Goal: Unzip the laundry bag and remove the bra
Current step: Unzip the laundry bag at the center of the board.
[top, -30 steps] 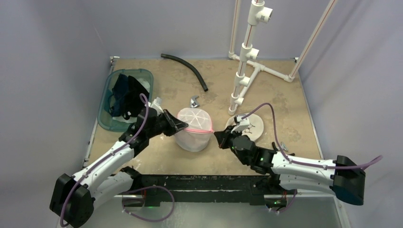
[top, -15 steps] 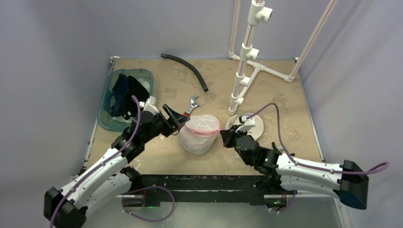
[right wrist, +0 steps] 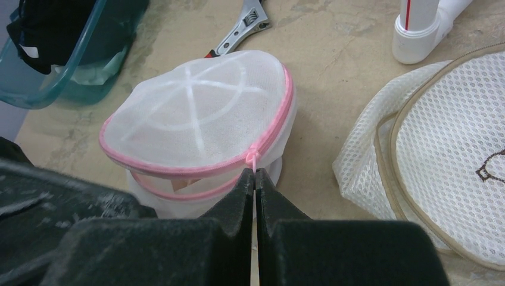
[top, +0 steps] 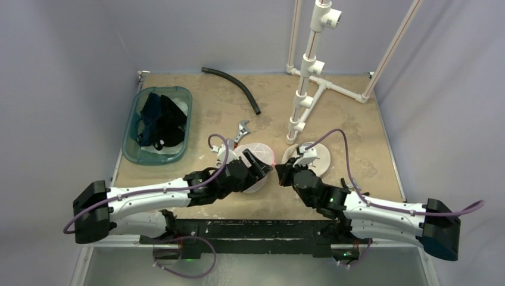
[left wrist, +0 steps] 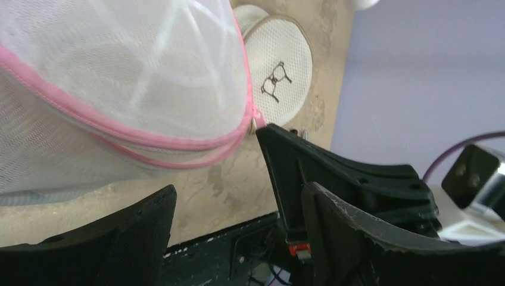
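Top view: a sandy table with two white and black robot arms reaching inward. The white mesh laundry bag, domed and trimmed in pink, sits at the centre of the table, partly hidden under the left gripper. The right gripper meets the bag's right side.

Left wrist view: the left claw's fingers stand wide apart and hold nothing, at lid height over the bag. The pink zipper pull sits at the tip of the other arm's finger.

Right wrist view: the right claw is pinched tight on the pull, and a gap already shows under the lid on the near side. The bag stands upright with its domed lid on top, tilted. Seen here the lid is an oval whose long axis runs left to right, and the pull points straight at this camera. A wrench lies behind the bag and a cream mesh pouch lies to its right.

The step looks like running the zip round. It would go best if the free left claw braced the bag's lower wall, so that the pull follows the curved pink track instead of dragging the whole bag
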`<control>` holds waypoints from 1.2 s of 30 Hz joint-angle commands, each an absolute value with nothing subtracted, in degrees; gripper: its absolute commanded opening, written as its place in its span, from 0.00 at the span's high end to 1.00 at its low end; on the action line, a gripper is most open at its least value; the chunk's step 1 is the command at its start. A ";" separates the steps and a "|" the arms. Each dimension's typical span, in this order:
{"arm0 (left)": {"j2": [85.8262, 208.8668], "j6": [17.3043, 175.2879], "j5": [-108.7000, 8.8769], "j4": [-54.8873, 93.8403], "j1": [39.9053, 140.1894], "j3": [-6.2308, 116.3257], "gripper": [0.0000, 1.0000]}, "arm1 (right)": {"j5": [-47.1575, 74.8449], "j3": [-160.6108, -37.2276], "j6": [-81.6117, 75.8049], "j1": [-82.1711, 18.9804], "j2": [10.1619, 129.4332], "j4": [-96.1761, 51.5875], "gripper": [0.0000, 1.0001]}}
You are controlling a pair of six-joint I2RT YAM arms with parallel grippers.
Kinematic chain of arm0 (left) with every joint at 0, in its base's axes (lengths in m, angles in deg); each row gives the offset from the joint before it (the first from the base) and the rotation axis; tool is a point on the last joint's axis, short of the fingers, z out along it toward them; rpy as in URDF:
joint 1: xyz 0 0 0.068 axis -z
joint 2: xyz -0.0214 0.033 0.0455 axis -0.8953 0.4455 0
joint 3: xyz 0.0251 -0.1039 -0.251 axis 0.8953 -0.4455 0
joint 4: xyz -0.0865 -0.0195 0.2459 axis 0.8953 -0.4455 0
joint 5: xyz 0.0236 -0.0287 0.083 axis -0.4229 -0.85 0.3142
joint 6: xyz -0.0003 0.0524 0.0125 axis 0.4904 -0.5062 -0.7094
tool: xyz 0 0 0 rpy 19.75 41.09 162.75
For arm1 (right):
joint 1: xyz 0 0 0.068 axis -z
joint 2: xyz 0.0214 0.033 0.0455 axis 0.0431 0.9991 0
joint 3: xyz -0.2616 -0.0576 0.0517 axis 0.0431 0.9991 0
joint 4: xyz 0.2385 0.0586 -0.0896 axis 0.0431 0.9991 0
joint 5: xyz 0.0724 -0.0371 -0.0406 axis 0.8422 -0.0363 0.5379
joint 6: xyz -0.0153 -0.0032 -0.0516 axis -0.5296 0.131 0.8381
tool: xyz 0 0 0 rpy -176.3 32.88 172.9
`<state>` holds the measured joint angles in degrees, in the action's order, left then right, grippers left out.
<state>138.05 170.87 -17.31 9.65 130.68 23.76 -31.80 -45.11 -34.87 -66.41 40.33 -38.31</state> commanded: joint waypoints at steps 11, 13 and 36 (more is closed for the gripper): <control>148.82 175.99 -9.78 16.50 128.27 27.92 0.36 | -31.24 -45.31 -33.95 -66.32 35.37 -37.48 1.00; 149.36 175.40 -9.81 19.01 127.72 28.01 0.46 | -30.84 -44.98 -33.88 -66.32 35.08 -37.44 1.00; 129.99 155.86 -41.26 23.15 107.45 17.78 1.00 | -27.61 -42.54 -33.00 -66.29 37.02 -42.19 1.00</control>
